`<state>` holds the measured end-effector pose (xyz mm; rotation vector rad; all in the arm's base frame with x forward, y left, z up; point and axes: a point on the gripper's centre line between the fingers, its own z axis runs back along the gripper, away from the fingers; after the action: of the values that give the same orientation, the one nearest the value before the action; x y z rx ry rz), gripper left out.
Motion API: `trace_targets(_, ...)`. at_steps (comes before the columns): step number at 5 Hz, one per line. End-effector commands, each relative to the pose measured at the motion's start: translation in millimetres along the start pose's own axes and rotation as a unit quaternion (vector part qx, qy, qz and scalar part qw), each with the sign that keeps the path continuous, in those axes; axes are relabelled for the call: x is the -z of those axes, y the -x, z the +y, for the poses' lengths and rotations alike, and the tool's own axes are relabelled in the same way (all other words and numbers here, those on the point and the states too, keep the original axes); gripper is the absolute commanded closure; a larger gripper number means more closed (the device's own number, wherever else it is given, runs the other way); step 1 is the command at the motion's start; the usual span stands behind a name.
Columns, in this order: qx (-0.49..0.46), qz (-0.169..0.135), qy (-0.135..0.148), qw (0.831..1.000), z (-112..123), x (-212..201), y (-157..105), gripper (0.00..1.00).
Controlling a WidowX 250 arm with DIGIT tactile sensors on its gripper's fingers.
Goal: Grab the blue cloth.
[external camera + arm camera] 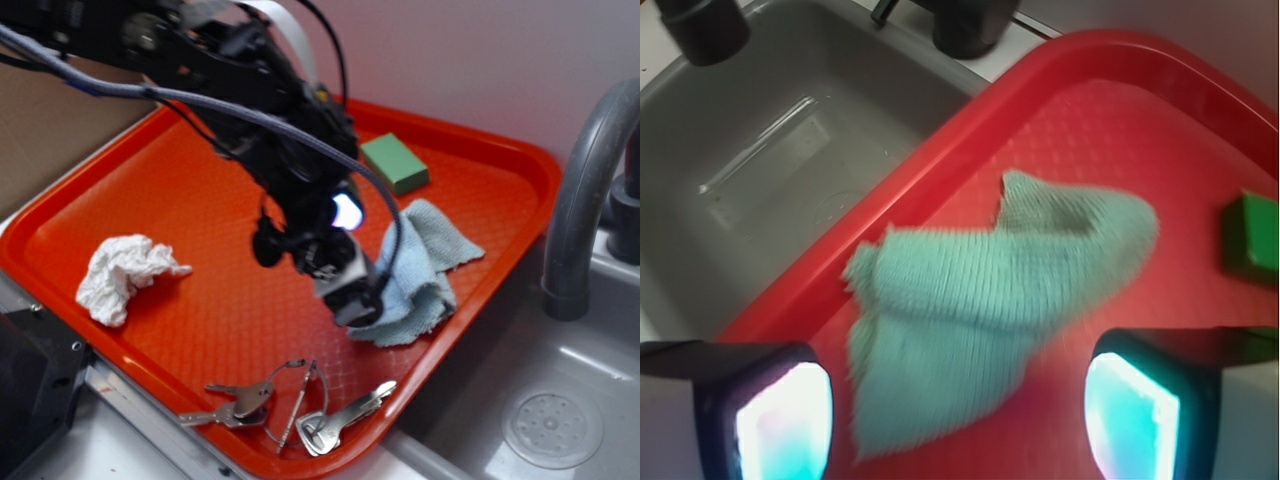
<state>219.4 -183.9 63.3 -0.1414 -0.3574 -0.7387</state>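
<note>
The blue cloth (425, 270) lies rumpled on the red tray (200, 290), near its right rim by the sink. In the wrist view the blue cloth (990, 290) spreads across the middle, its lower corner reaching down between the two fingers. My gripper (352, 298) hangs over the cloth's left edge in the exterior view. The gripper (958, 415) is open, its pads wide apart with only the cloth's corner and bare tray between them; whether it touches the cloth I cannot tell.
A green sponge (394, 163) sits at the tray's far side, also at the right edge as the green sponge (1252, 235). A crumpled white tissue (122, 276) lies at the left. Keys (290, 405) rest near the front rim. The grey sink (760, 150) and faucet (580, 210) border the tray.
</note>
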Motion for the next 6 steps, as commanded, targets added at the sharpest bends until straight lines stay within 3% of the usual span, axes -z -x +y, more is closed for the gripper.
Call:
trace_targets(1, 0.023, 0.034, -0.037, 0.998, -23.3, 46.5, -37.2, 0.0)
trace_targets(2, 0.007, 0.044, -0.048, 0.998, -14.4, 51.5, -37.4, 1.0)
trace_targets(4, -0.047, 0.043, -0.031, 0.997, 29.6, 14.7, -23.2, 1.0)
trace_targets(5, -0.093, 0.066, -0.007, 0.993, 46.6, -6.0, -11.3, 1.0)
trace_targets(6, -0.212, 0.119, -0.006, 0.97, 75.3, -54.2, 15.0, 1.0)
